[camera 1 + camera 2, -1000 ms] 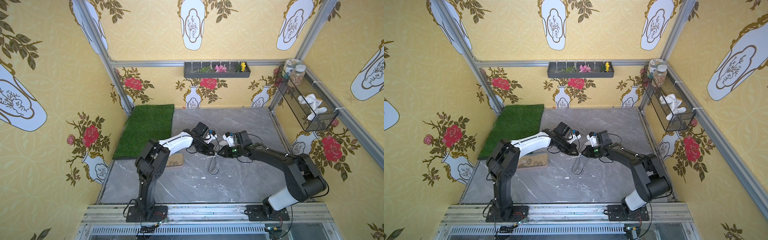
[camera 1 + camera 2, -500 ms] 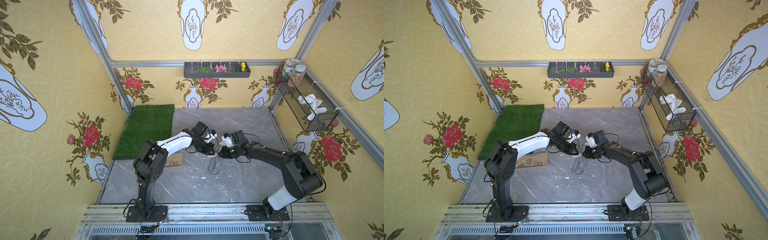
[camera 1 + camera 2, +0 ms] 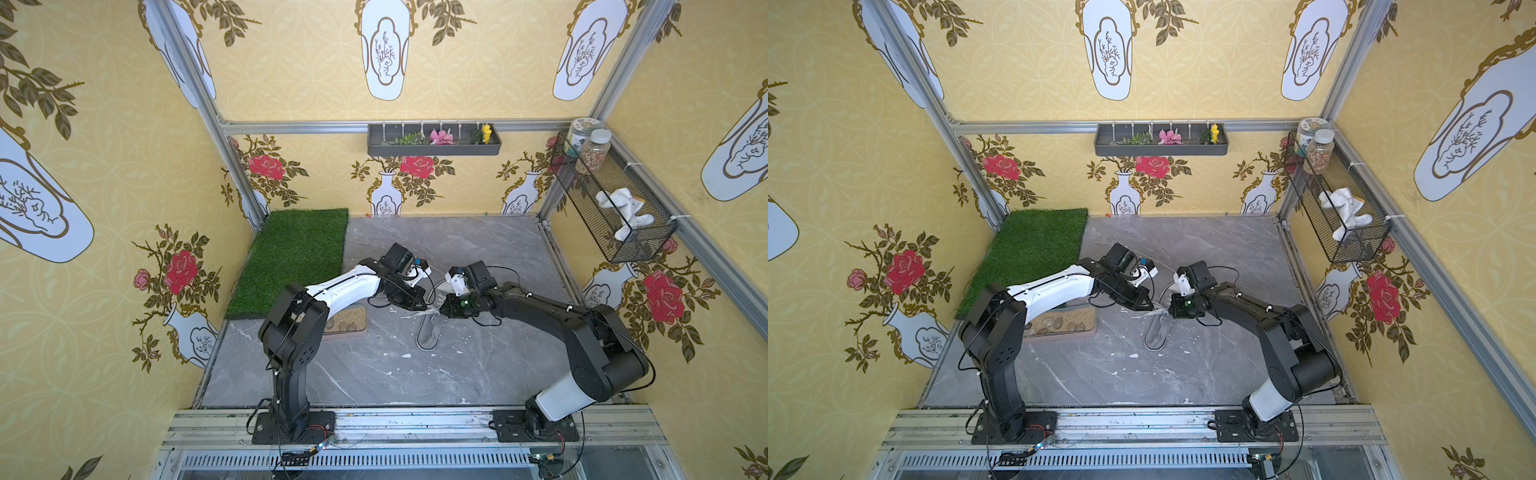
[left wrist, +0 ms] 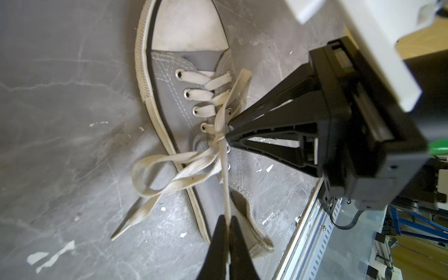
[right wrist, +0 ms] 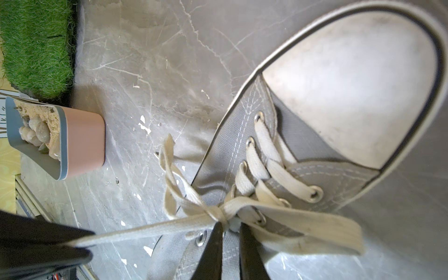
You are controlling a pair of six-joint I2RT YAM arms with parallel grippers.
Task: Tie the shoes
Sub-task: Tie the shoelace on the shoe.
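The grey marble bench (image 3: 457, 245) fills the floor of the yellow-papered cell, with a green grass mat (image 3: 295, 249) in its far left corner. The left arm (image 3: 345, 286), white along its forearm, and the black right arm (image 3: 540, 303) reach in from the near rail and meet nose to nose close to the bench's middle. Under that meeting lies the grey sneaker (image 3: 428, 336), sole down on the bench. In both top views the wrists hide most of it and only its end nearer the rail shows, while the wrist views show its white toe cap and white sole rim. A tan tray (image 5: 84, 143) of sand and pebbles stands apart from the shoe on its left, just by the mat's near edge. The pale laces (image 4: 194, 78) are drawn into a knot (image 5: 218, 213) over the upper eyelets; one loop and a free end lie slack on the bench beside the sole, and another flat end lies over the shoe's other side. The left fingers (image 4: 221, 230) are closed flat on a single strand that runs taut from the knot. The right fingers (image 5: 215, 242) stand with only a narrow gap, tips right at the knot, nipping a small white bit of lace there
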